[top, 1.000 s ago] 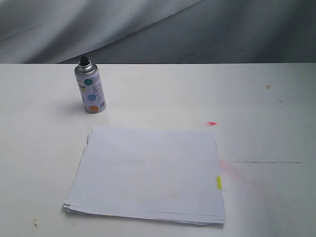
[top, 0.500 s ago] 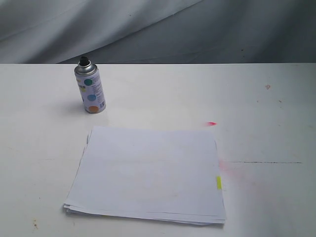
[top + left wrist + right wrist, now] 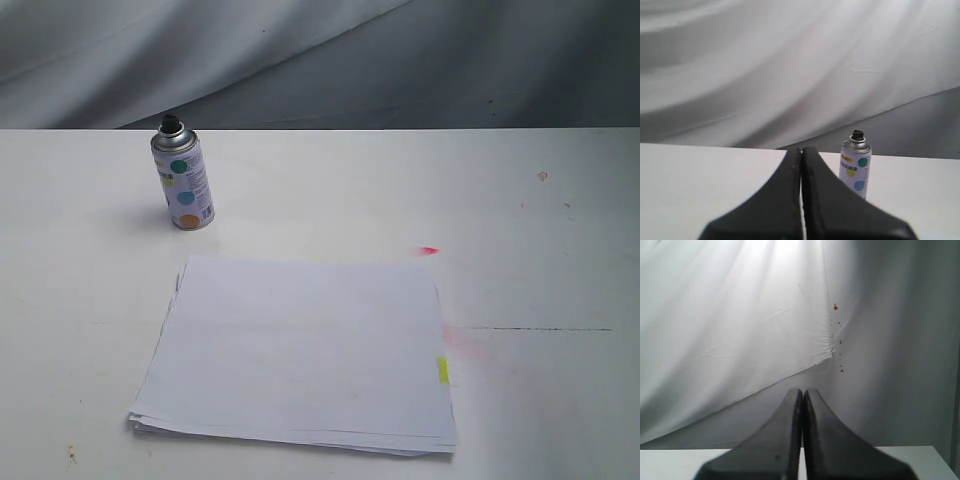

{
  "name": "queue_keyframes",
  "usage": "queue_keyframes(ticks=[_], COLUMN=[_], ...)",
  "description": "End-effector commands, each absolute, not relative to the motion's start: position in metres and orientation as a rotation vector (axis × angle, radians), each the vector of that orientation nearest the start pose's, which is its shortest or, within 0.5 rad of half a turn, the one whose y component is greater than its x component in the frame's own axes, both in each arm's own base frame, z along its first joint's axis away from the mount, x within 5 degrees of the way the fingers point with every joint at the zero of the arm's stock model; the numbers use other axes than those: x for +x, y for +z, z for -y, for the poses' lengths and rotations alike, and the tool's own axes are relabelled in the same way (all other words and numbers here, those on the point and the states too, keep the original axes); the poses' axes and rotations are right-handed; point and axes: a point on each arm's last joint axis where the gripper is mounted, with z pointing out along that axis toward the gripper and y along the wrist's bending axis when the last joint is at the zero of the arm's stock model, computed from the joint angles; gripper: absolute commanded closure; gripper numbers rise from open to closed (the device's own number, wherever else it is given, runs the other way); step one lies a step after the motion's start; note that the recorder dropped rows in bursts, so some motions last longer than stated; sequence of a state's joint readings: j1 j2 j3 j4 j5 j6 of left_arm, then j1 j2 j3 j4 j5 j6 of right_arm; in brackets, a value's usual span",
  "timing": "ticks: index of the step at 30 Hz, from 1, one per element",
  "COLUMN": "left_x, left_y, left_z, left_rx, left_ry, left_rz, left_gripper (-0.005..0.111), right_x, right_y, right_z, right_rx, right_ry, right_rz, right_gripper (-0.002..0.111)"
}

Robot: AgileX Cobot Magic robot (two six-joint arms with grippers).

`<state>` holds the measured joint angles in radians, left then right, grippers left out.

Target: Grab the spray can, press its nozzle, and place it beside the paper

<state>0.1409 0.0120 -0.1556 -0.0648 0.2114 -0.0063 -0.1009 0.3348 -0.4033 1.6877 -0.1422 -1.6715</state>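
The spray can (image 3: 183,181) stands upright on the white table at the back left, its black nozzle (image 3: 171,123) on top. The paper (image 3: 300,345), a white stack with a small yellow tab (image 3: 443,370) on its right edge, lies in front of the can with a gap between them. Neither gripper shows in the exterior view. In the left wrist view my left gripper (image 3: 801,151) is shut and empty, with the spray can (image 3: 855,163) standing some way beyond it and its nozzle (image 3: 857,134) visible. My right gripper (image 3: 803,391) is shut and empty, facing the grey cloth.
A grey cloth backdrop (image 3: 320,60) hangs behind the table's far edge. A small red mark (image 3: 429,250) and a pink smear (image 3: 462,340) lie on the table (image 3: 560,250) right of the paper, next to a thin dark line (image 3: 540,328).
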Motion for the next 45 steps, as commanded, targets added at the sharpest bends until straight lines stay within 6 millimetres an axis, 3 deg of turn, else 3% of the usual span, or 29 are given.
queue_keyframes(ticks=[1, 3, 7, 9, 29, 45], left_x=[0.049, 0.049, 0.054, 0.055, 0.052, 0.052], left_y=[0.232, 0.229, 0.198, 0.191, 0.181, 0.18], left_z=[-0.008, -0.008, -0.009, -0.009, -0.008, -0.008], left_rx=[-0.234, -0.252, -0.273, -0.276, -0.254, -0.269], left_ry=[0.044, 0.027, 0.02, 0.019, 0.035, 0.026], left_rz=[-1.584, -1.594, -1.683, -1.701, -1.829, -1.83], left_gripper=[0.107, 0.107, 0.107, 0.107, 0.107, 0.107], right_x=[0.077, 0.077, 0.077, 0.077, 0.077, 0.077], right_y=[0.326, 0.326, 0.326, 0.326, 0.326, 0.326], right_z=[0.021, 0.021, 0.021, 0.021, 0.021, 0.021], right_rx=[0.21, 0.21, 0.21, 0.21, 0.21, 0.21], right_ry=[-0.17, -0.17, -0.17, -0.17, -0.17, -0.17], right_rz=[-1.416, -1.416, -1.416, -1.416, -1.416, -1.416], right_gripper=[0.108, 0.108, 0.108, 0.108, 0.108, 0.108])
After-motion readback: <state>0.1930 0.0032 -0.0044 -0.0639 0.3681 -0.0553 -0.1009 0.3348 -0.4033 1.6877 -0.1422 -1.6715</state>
